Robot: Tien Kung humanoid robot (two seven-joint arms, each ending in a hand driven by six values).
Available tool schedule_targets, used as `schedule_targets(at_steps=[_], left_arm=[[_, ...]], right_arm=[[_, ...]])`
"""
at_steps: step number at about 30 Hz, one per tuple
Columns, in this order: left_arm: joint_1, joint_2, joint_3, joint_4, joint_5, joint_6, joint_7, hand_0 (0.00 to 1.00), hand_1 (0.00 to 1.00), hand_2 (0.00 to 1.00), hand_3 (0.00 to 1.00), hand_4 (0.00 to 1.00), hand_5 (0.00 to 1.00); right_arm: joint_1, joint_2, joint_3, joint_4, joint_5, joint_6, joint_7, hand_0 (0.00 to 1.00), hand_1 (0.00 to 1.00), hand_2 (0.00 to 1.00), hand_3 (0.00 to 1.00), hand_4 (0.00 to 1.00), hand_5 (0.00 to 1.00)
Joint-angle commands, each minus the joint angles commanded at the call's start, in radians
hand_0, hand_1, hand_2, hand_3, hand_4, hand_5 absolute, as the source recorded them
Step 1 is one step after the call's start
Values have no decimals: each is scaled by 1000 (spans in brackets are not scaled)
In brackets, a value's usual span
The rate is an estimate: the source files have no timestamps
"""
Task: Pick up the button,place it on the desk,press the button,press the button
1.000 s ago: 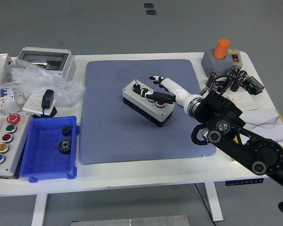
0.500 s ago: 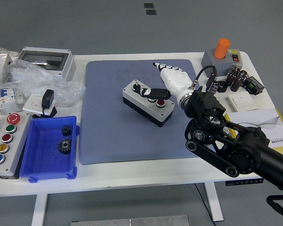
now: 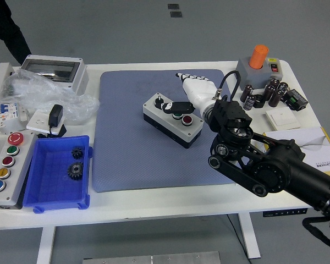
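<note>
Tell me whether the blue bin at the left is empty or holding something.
Holding something: the blue bin has two dark gears lying inside it, near its right wall.

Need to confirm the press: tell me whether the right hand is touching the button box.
Not touching. The head view shows the right hand with a black fingertip hovering over the button box.

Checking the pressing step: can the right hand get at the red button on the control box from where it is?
Probably yes. The right hand sits beside the control box on the blue mat, a dark fingertip over the box top near the red button, nothing between them.
</note>
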Motion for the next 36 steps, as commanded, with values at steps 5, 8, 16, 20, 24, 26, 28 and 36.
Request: schedule_targets(at_steps=[5,8,16,20,24,26,28,36], left_arm=[[-2,1,2,0,0,0,-2,609,624,602,626,676,406],[-4,2,4,0,0,-1,-4,609,624,602,626,676,406],[-5,2,12,1,-6,-4,-10,609,624,602,627,677,405],[-5,1,19,1,-12,-6,-14,609,624,601,623,674,393],[-5,1,28,1,-20,-9,-19,609,624,599,621,670,383],[-5,1,30,2,-23,-12,-22,609,624,599,621,670,383],[-5,0,32,2,-26,-14,-24,608,624,599,618,660,368],[-6,0,36,3,-33,-19,-32,605,624,596,617,648,351]], right_arm=[[21,9,-25,-23,-22,36,0,969,948,974,998,998,807],[39,16,-51,-39,-24,67,0,969,948,974,998,998,807],[74,47,-110,-80,8,109,0,925,887,955,998,998,784],[91,60,-121,-125,20,107,0,925,883,963,998,998,745],[100,63,-127,-166,39,103,0,909,891,970,998,998,720],[100,66,-136,-185,54,101,0,909,891,970,998,998,720],[100,70,-144,-198,66,99,0,894,887,965,998,998,720],[106,83,-166,-232,96,72,0,890,882,958,998,998,723]])
